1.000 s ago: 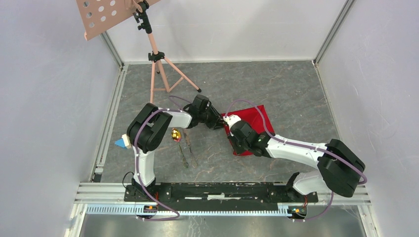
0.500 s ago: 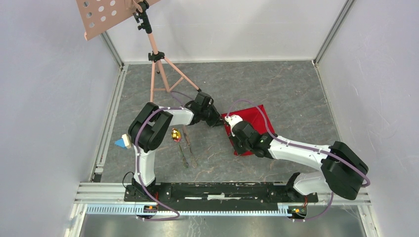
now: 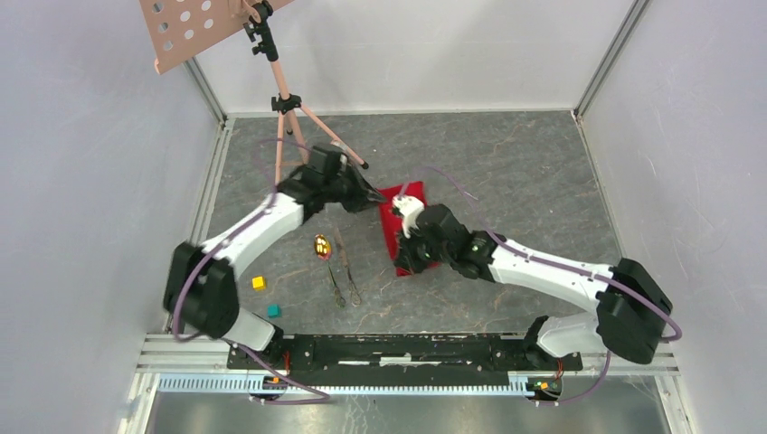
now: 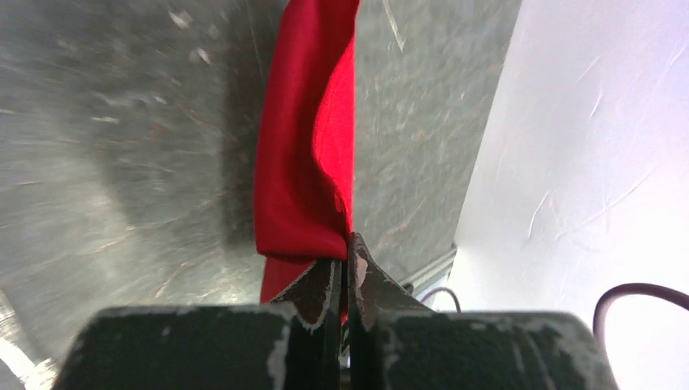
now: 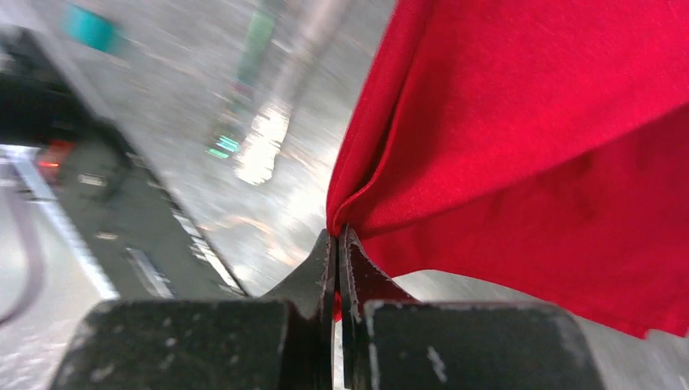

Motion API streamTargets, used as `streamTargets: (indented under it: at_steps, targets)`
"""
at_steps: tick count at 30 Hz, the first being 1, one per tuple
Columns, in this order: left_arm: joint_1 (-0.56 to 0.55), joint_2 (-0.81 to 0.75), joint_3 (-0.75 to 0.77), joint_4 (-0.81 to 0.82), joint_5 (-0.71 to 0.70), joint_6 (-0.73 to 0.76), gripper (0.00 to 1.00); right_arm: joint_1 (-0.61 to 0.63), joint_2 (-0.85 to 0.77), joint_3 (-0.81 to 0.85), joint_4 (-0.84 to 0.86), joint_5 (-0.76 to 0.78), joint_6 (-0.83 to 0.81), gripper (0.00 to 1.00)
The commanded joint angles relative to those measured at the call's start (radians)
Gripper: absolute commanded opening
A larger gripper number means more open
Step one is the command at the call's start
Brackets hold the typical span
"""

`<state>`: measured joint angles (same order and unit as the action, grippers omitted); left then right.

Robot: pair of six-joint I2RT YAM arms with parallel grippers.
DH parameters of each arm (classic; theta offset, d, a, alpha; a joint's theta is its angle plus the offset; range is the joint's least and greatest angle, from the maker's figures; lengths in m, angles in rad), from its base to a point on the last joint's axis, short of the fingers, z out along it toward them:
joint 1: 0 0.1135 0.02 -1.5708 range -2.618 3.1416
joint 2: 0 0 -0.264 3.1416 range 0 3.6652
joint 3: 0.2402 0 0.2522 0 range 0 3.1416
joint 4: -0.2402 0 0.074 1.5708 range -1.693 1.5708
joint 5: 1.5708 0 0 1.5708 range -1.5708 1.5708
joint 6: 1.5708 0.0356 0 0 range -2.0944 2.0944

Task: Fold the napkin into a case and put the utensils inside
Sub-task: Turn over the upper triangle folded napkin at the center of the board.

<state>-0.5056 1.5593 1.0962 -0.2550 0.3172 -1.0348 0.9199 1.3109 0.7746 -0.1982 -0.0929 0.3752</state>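
Note:
The red napkin [image 3: 392, 201] is lifted and bunched between both arms, hanging in a narrow fold. My left gripper [image 3: 374, 201] is shut on its far corner; the left wrist view has the cloth [image 4: 305, 154] draped down from the closed tips [image 4: 345, 249]. The near corner is pinched by my right gripper [image 3: 403, 259], which is shut, and in the right wrist view the napkin [image 5: 528, 138] spreads from the tips [image 5: 338, 236]. The utensils lie on the table left of the napkin: a gold-bowled spoon [image 3: 320, 246] and thin dark pieces [image 3: 343, 273].
A pink music stand's tripod [image 3: 291, 127] stands just behind the left gripper. A yellow block [image 3: 259, 282] and a teal block [image 3: 273, 310] lie near the left arm's base. Grey walls and rails enclose the table.
The left gripper closed on the napkin's corner. Both grippers then carried the cloth up and to the left, drawing the flat napkin into a narrower fold. The left arm swung outward, uncovering the blocks.

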Motion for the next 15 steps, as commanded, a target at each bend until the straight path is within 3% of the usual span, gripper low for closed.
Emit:
streamTargets:
  at_steps: [1,6,11,15]
  targets:
    - [0.139,-0.258,0.098,-0.253,-0.11,0.186,0.02,0.086,0.079,0.221,0.098,-0.256,0.042,0.0]
    - [0.153,-0.264,0.422,-0.556,-0.266,0.395,0.02,0.126,0.085,0.231,0.341,-0.477,0.16,0.0]
    - [0.12,-0.074,0.54,-0.587,-0.303,0.417,0.02,0.007,0.068,-0.094,0.79,-0.683,0.401,0.01]
    - [0.005,0.208,0.639,-0.538,-0.366,0.423,0.02,-0.144,0.116,-0.384,1.139,-0.809,0.551,0.01]
